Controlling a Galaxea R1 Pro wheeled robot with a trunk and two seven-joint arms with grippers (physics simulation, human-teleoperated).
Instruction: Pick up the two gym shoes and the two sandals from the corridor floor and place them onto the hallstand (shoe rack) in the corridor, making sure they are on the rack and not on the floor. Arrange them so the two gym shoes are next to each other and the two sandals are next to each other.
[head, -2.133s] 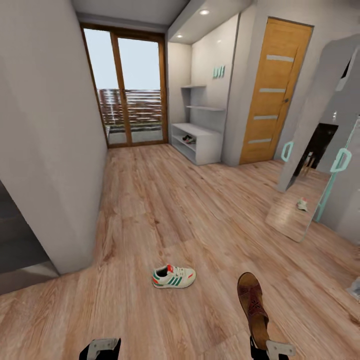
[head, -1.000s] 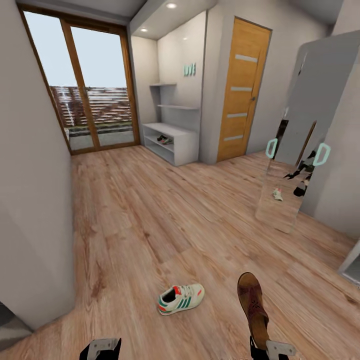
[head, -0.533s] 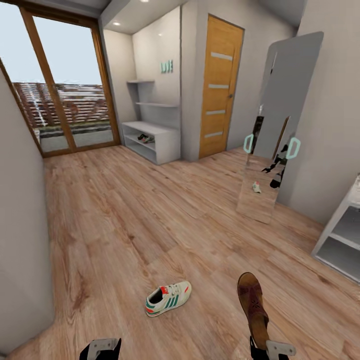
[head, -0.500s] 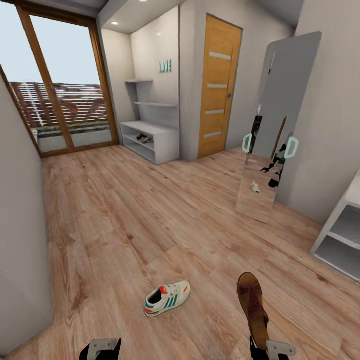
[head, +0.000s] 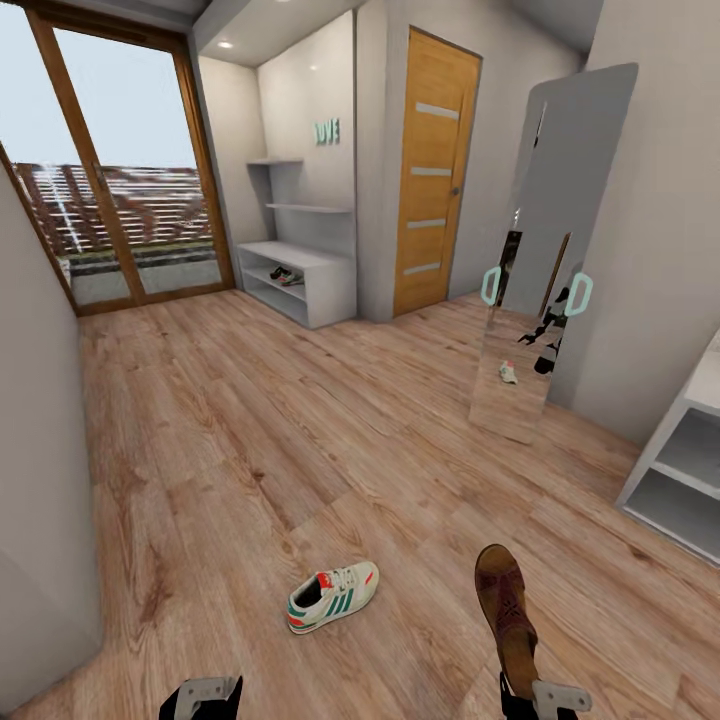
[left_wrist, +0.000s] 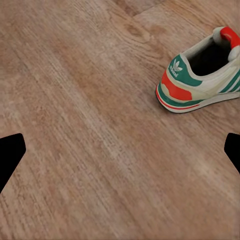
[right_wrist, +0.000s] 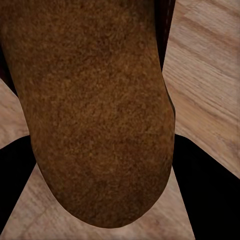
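My right gripper (head: 530, 690) clamps a brown sandal (head: 505, 605) (sole (right_wrist: 95, 115) toward camera); my left gripper (left_wrist: 120, 150) hangs spread above the floor (head: 250, 440) near a gym shoe (head: 333, 597).

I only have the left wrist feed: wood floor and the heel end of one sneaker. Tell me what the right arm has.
Observer: The right gripper is shut on a brown sandal, toe pointing away from the robot.
Operator: Report where the rack is.
Observer: The hallstand stands at the far end of the corridor floor, beside the orange door.
Operator: Check whether anything sits on it already.
Observer: A small pair of shoes shows in its upper shelf slot; too small to tell which kind.
Operator: Confirm my sneaker's position.
Observer: The gym shoe lies on the floor ahead, between both arms, untouched.
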